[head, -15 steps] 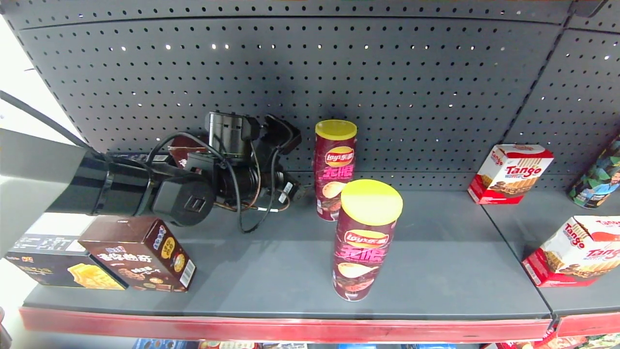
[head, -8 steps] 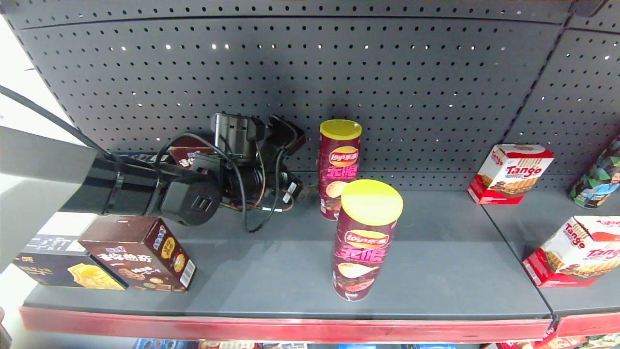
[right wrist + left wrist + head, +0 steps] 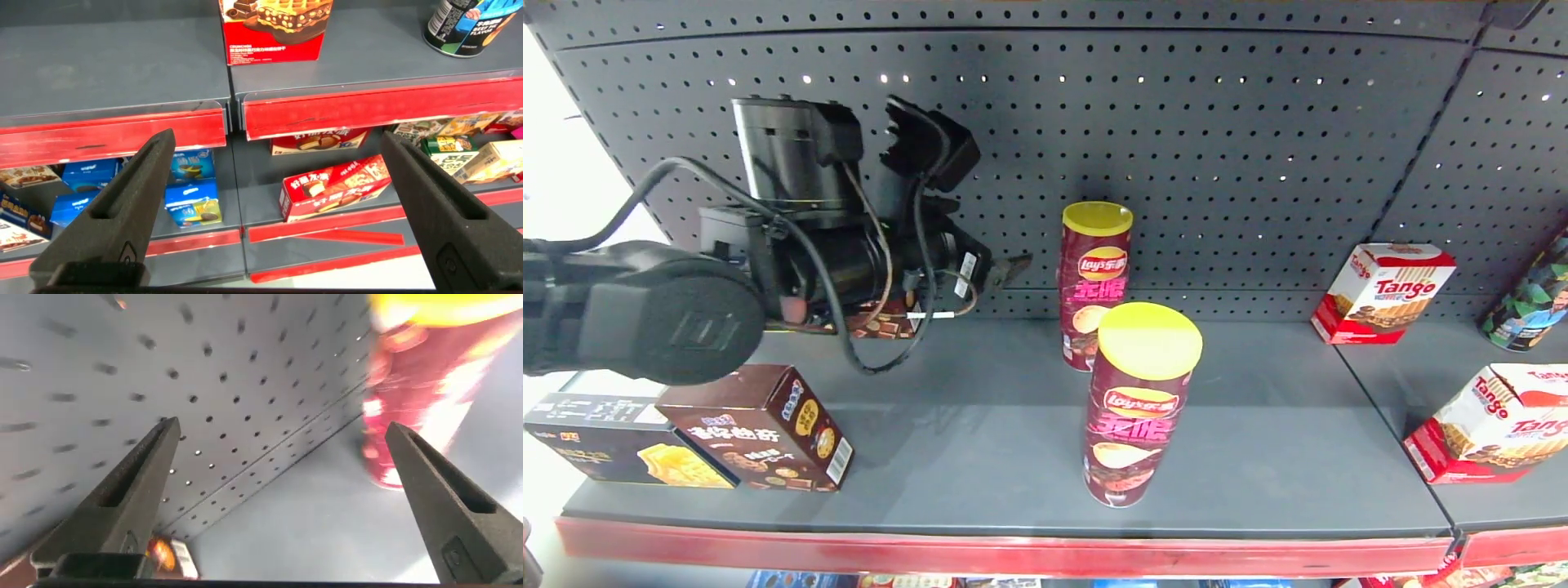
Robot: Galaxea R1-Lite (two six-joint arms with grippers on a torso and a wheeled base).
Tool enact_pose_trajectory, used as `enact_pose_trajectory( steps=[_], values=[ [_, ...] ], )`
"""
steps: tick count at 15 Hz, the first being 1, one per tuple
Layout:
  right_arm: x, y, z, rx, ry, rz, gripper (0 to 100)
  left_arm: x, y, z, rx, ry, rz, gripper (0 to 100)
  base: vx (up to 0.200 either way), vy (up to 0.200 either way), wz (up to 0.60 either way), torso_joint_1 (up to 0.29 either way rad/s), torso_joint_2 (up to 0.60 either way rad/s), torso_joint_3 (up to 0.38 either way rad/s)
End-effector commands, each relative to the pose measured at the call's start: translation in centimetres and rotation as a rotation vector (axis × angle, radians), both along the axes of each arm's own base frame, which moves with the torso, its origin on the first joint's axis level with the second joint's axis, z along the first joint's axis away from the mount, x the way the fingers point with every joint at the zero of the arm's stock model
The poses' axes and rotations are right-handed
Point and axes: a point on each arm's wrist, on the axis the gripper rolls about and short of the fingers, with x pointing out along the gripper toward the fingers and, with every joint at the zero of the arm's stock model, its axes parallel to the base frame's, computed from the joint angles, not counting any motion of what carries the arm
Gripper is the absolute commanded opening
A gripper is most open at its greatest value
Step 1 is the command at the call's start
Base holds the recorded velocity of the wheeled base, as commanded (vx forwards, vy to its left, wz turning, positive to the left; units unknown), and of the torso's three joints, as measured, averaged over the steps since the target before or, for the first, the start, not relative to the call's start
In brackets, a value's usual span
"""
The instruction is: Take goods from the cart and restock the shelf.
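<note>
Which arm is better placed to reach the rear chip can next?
Left: the left end effector, open, hovers beside the rear maroon, yellow-lidded chip can; the right end effector faces lower shelves.

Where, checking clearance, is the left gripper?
In the head view, the left gripper hangs open at the back left of the shelf, just left of the rear chip can.

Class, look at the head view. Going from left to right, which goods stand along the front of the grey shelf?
black waffle box → brown biscuit box → front chip can → front red-and-white wafer box
</note>
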Motion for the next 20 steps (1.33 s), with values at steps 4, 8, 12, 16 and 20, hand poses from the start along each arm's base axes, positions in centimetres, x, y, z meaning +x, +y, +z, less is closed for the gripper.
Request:
enact_pose_trajectory(
  steps=[4,8,12,16,20],
  values=[
    [0.0,0.0,0.0,0.0,0.001,0.001,100,-17.1,7.4,-0.5,-0.137,-0.092,-0.009,100,0.0,0.0,0.0,0.0,0.0,0.0],
    [0.0,0.0,0.0,0.0,0.001,0.001,100,-27.8,13.6,-1.7,-0.226,-0.24,0.05,100,0.0,0.0,0.0,0.0,0.0,0.0],
    [0.0,0.0,0.0,0.0,0.001,0.001,100,-32.5,15.2,-10.0,-0.302,-0.188,0.283,100,0.0,0.0,0.0,0.0,0.0,0.0],
    [0.0,0.0,0.0,0.0,0.001,0.001,100,-33.4,14.8,-16.0,-0.343,-0.232,0.339,100,0.0,0.0,0.0,0.0,0.0,0.0],
    [0.0,0.0,0.0,0.0,0.001,0.001,100,-33.3,14.8,-17.5,-0.316,-0.096,0.34,100,0.0,0.0,0.0,0.0,0.0,0.0]
  ],
)
